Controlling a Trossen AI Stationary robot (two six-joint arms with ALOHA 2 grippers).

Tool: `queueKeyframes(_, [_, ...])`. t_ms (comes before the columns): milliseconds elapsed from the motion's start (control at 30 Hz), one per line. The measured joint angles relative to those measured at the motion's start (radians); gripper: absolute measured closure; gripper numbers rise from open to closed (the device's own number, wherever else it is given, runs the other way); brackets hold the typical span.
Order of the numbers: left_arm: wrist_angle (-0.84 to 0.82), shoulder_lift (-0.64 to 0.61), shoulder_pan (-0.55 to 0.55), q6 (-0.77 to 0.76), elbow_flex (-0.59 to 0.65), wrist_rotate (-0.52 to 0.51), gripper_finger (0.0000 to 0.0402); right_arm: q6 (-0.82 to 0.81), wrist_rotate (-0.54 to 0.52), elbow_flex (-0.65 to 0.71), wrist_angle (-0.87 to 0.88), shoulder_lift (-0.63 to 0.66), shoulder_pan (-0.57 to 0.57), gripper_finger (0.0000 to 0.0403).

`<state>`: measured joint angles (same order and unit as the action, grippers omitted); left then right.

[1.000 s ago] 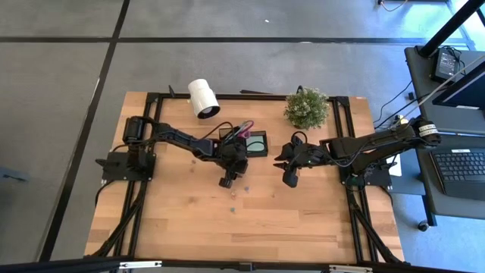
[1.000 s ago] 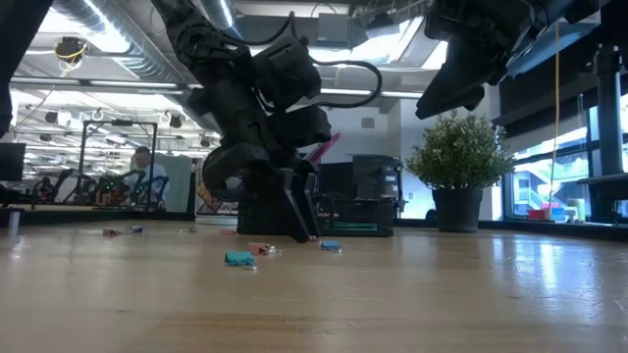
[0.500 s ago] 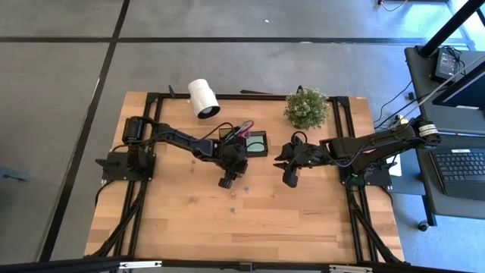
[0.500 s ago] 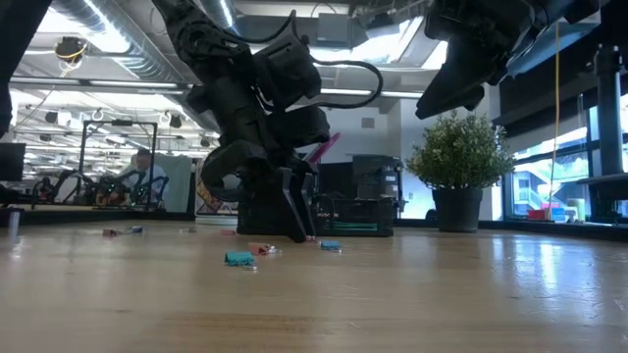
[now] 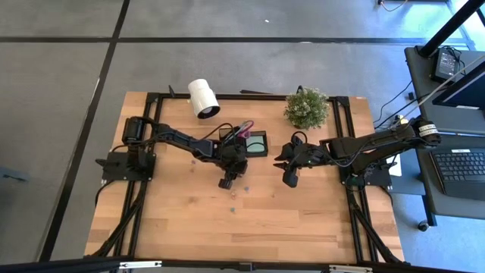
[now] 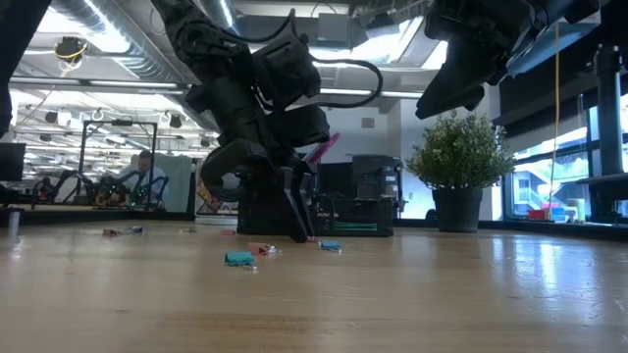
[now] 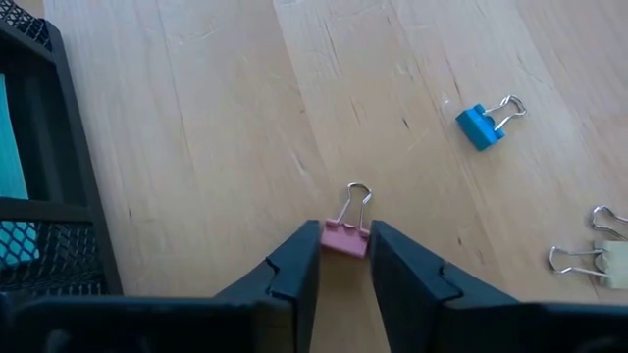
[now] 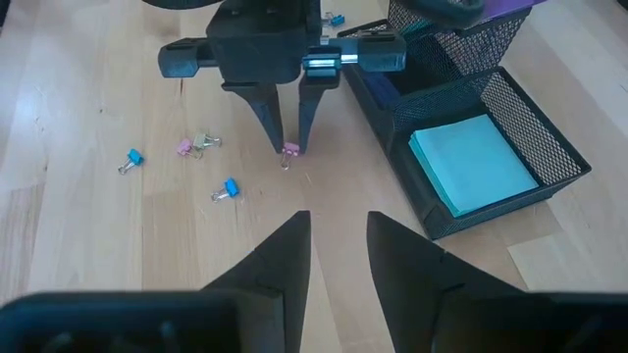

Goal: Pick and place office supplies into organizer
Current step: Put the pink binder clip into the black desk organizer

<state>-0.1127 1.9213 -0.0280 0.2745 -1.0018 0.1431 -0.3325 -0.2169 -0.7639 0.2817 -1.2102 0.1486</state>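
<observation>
Pink binder clip (image 7: 345, 238) lies on the wooden desk (image 5: 303, 220) just in front of the black mesh organizer (image 8: 471, 127), its wire loop pointing away from the left gripper (image 7: 343, 257). That gripper has its two dark fingers (image 7: 294, 270) set one on each side of the clip's small pink body, narrowed to about the clip's width and touching or all but touching it; the clip rests flat on the wood, not lifted. In the right wrist view the same gripper (image 8: 287, 147) stands nearly upright over the clip (image 8: 290, 150), fingertips down at the desk surface.

The right gripper (image 8: 339, 245) hangs above the desk to the right of the organizer, its fingers partly apart with nothing between them.

The organizer is a rectangular tray of fine black wire mesh with a low compartment holding a square mint-green sticky pad (image 8: 471, 162), smooth and flat, and a taller section behind it where purple scissor handles (image 8: 510, 8) stick out. Other small clips are scattered on the pale, grained planks: a blue clip (image 7: 481, 125) with silver wire arms, a whitish clip (image 7: 613, 257) near it, and in the right wrist view two more blue ones (image 8: 228, 188) (image 8: 132, 159) and a pink one (image 8: 183, 147) beside a pale one (image 8: 206, 141). A white roll (image 5: 202, 97) and a small green plant (image 5: 307, 108) sit at the far edge of the desk.
</observation>
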Motion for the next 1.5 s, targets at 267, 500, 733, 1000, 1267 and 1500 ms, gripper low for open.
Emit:
queueKeyframes(267, [0.033, 0.0, 0.0, 0.0, 0.001, 0.002, 0.0338, -0.003, 0.0, 0.0, 0.0, 0.0, 0.0, 0.0296])
queueKeyframes(500, [0.033, -0.006, 0.0, -0.013, 0.001, 0.002, 0.0339, -0.003, 0.0, 0.0, 0.0, 0.0, 0.0, 0.0296])
queueKeyframes(733, [-0.028, -0.108, 0.003, -0.093, 0.006, 0.005, 0.034, 0.0, 0.0, 0.0, 0.001, 0.0, 0.0, 0.0296])
queueKeyframes(1000, [-0.153, -0.238, -0.003, -0.089, 0.002, -0.32, 0.034, 0.027, 0.0, 0.0, 0.0, 0.0, 0.0, 0.0296])
queueKeyframes(1267, [-0.2, -0.218, -0.017, -0.105, 0.002, -0.445, 0.0341, 0.027, 0.0, 0.0, -0.001, 0.0, 0.0, 0.0296])
queueKeyframes(1500, [-0.204, -0.203, -0.032, -0.141, 0.002, -0.449, 0.034, 0.027, 0.0, 0.0, -0.001, 0.0, 0.0, 0.0296])
